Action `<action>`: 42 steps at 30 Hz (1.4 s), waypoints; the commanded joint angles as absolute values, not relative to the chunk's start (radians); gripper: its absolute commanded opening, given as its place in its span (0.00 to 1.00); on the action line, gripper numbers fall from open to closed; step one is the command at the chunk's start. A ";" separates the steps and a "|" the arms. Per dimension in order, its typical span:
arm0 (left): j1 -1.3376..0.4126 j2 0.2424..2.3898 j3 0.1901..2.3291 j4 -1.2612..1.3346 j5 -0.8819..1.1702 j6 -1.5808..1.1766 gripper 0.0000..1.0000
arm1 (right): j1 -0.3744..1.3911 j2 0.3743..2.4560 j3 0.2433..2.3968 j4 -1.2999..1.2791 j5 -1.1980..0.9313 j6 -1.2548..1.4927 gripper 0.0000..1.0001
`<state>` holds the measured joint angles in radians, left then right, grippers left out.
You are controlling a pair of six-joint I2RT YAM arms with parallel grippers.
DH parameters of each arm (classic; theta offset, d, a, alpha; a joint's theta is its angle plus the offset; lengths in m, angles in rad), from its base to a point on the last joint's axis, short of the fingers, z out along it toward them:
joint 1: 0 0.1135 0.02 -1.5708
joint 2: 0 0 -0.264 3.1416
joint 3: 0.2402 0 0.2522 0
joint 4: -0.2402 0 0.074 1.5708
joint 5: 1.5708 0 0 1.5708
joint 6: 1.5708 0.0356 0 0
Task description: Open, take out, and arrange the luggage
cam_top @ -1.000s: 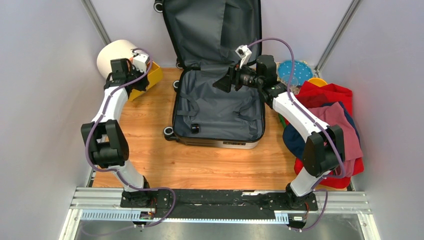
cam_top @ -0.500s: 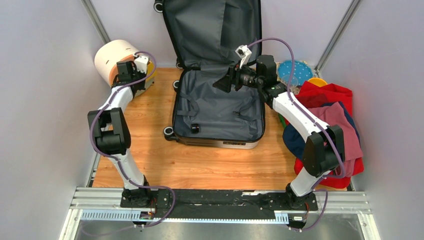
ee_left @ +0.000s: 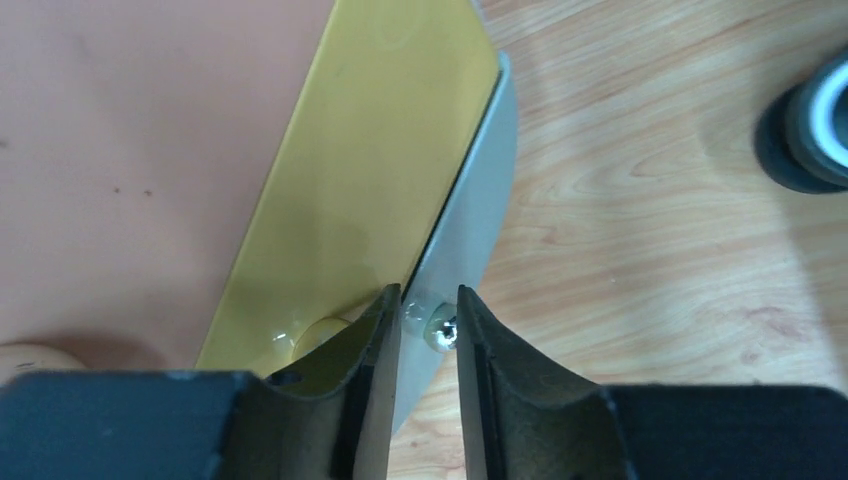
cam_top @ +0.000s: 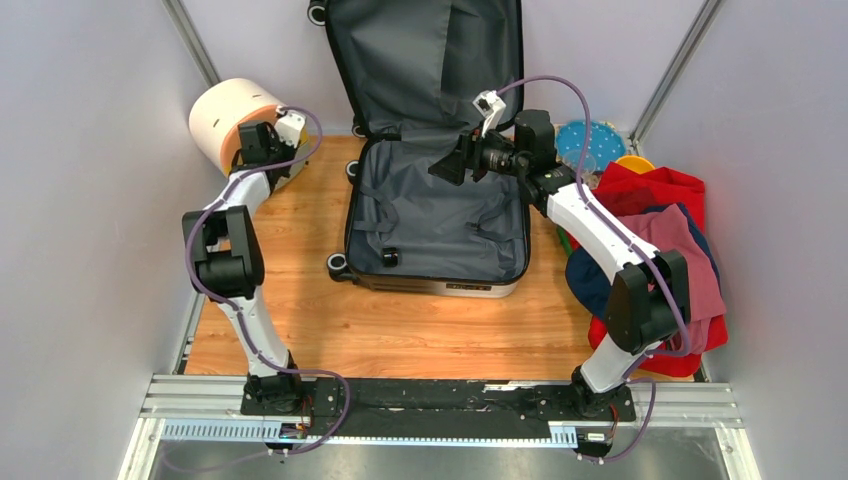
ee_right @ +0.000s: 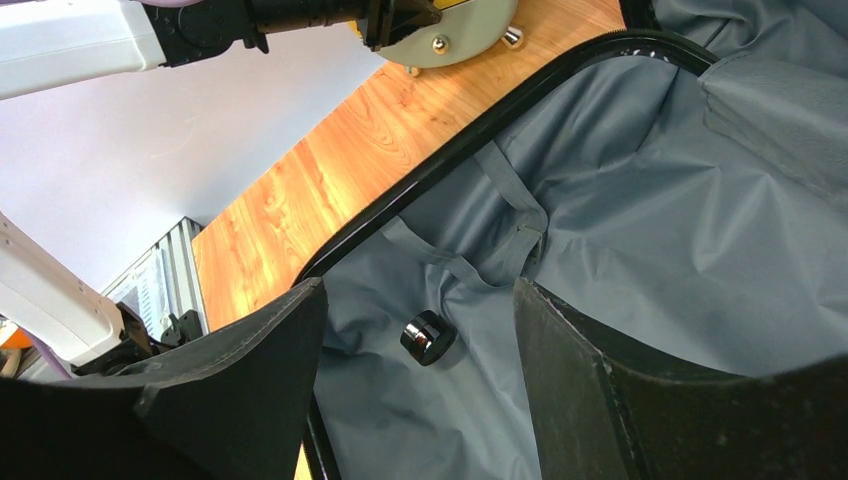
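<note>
— Grey plate (ee_left: pixel 480 200) edge sits in the slit between the left gripper (ee_left: pixel 427 293) fingers, with a small metal drawer knob right by the right-hand finger. The gap is narrow. Can't tell if it's pinching or just straddling.

— What's the plate on?

— It runs along the yellow drawer (ee_left: pixel 370 150) of the round cream box (cam_top: pixel 225 115). The box is at 10 o'clock on the wood table (cam_top: pixel 400 330), close to the left wall.

— Right side?

— Right gripper (ee_right: pixel 419 284) has its jaws spread wide with nothing between them. It hangs over the luggage (cam_top: pixel 440 230), pointing toward 9 o'clock.

— Luggage position?

— 12 o'clock, centre-back. It's open, with the lower half flat on the table and the lid upright against the back wall. Grey lining shows in both halves. Straps lie loose in the lower half, and one small black cap (ee_right: pixel 427 337) rests on the lining toward its 7 o'clock corner. The left wrist view catches one black wheel (ee_left: pixel 815 120) at 2 o'clock, apart from the drawer.

— Rest?

— Clothes pile (cam_top: pixel 660 240), red, blue and pink, at 3 o'clock just beside the luggage's right wall. Blue dotted disc (cam_top: pixel 590 140) at 1 o'clock behind the pile.
</note>
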<state>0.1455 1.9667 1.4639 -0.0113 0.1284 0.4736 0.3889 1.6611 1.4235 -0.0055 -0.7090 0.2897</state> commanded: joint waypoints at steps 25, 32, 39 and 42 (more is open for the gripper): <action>0.319 1.809 1.051 0.120 0.861 1.784 0.66 | 0.373 1.626 1.405 0.005 -0.733 0.267 0.72; 0.322 1.900 0.928 0.549 0.874 1.799 0.66 | 0.374 1.632 1.410 -0.029 -0.735 0.253 0.72; 0.322 1.994 0.960 0.663 0.842 1.801 0.66 | 0.374 1.641 1.414 -0.049 -0.730 0.241 0.72; 0.322 2.026 0.972 0.681 0.824 1.807 0.66 | 0.373 1.643 1.417 -0.058 -0.726 0.233 0.72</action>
<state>0.3214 1.9808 0.9375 0.5797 0.8097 1.7668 0.3771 1.6604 1.4002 -0.0582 -0.7273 0.2596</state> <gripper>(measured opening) 0.659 0.716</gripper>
